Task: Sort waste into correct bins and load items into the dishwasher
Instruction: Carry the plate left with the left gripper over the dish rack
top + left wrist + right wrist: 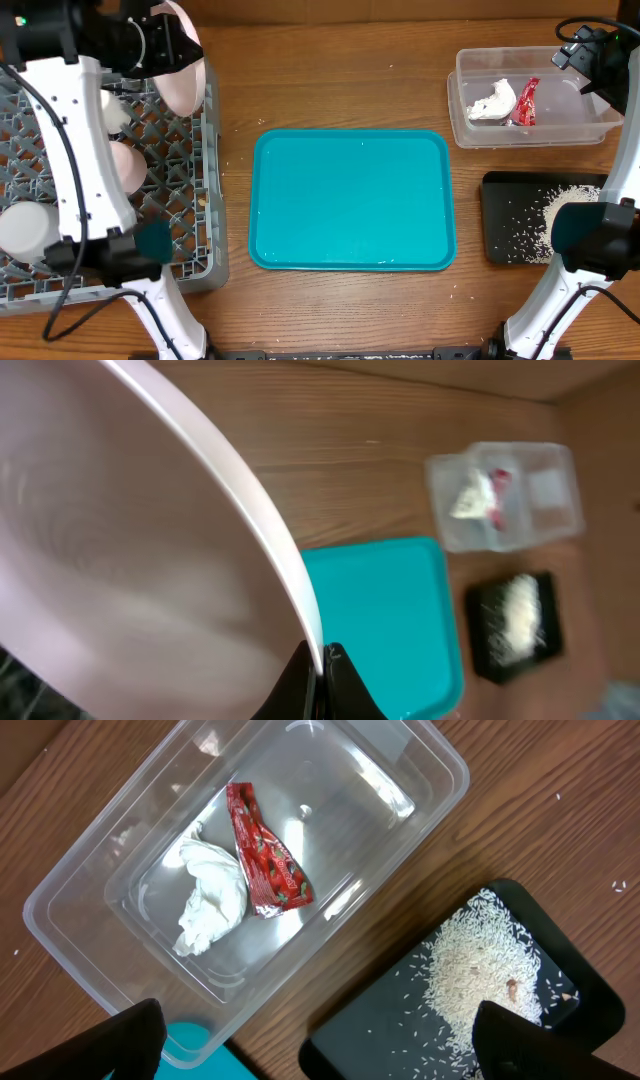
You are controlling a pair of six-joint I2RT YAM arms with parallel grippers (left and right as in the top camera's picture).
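My left gripper (322, 670) is shut on the rim of the large pale pink plate (150, 560). It holds the plate tilted above the far right corner of the grey dish rack (205, 200), as the overhead view shows (182, 85). A small white dish (125, 165) and a white cup (25, 230) are in the rack. My right gripper (320, 1045) is open and empty, above the clear tub (90, 870). The tub holds the white napkin (210, 900) and the red wrapper (265, 855). Rice crumbs (480, 965) lie in the black tray.
The teal serving tray (350, 200) lies bare in the middle of the table, between the rack and the bins. The clear tub (590, 120) is at the far right, with the black tray (505, 220) in front of it. Both arm bases stand at the near edge.
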